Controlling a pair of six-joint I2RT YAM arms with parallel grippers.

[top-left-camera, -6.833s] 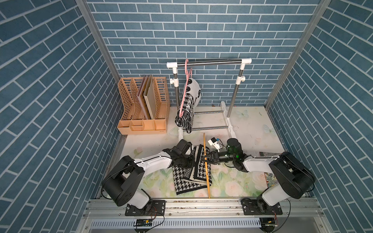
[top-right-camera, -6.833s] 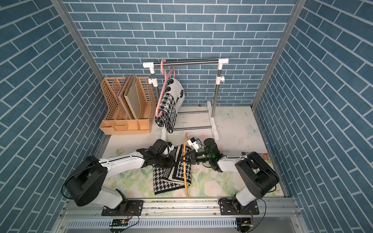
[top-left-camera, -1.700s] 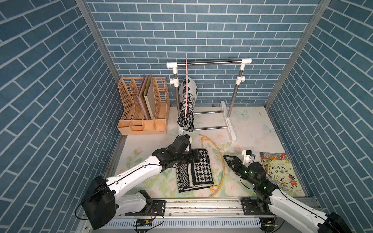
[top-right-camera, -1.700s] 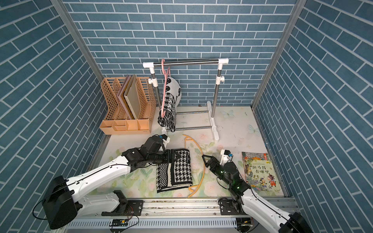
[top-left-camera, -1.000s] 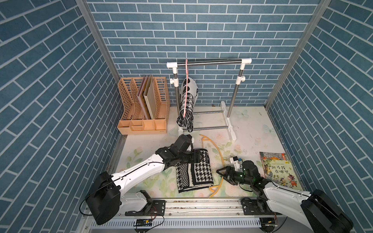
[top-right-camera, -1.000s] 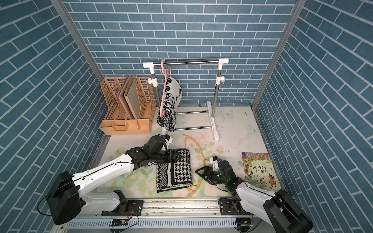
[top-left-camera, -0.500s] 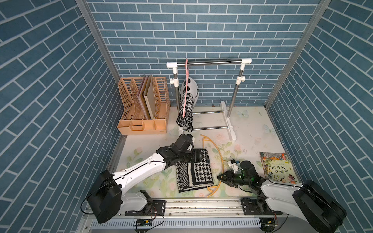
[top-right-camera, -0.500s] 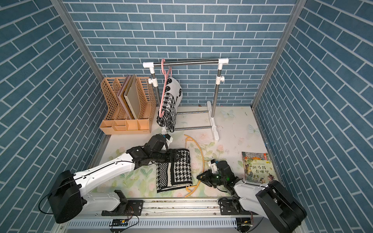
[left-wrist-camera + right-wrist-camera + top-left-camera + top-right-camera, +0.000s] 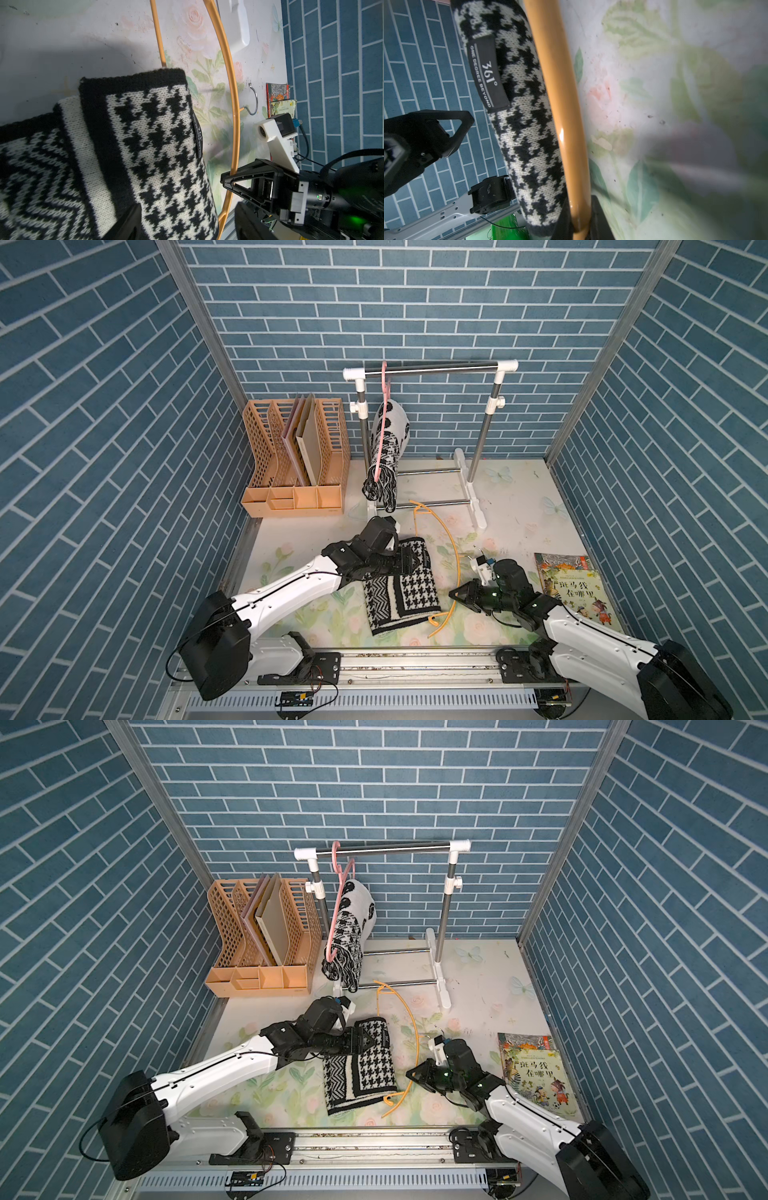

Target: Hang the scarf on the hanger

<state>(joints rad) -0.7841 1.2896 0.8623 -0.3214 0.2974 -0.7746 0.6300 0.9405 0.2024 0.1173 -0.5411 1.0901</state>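
Two grippers flank the scarf [image 9: 400, 585] at lower centre in both top views. Right gripper [image 9: 457, 598] clamps the hanger [image 9: 456, 549], whose bow runs bottom to top just right of the scarf. Left gripper [image 9: 409, 566], jaws wide, hovers over the scarf's upper end, nearer it.

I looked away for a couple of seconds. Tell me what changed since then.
The right gripper came down to the orange hanger and closed on its curved bar. The left gripper stayed open over the folded scarf; scarf, hanger, book and rack kept their places.
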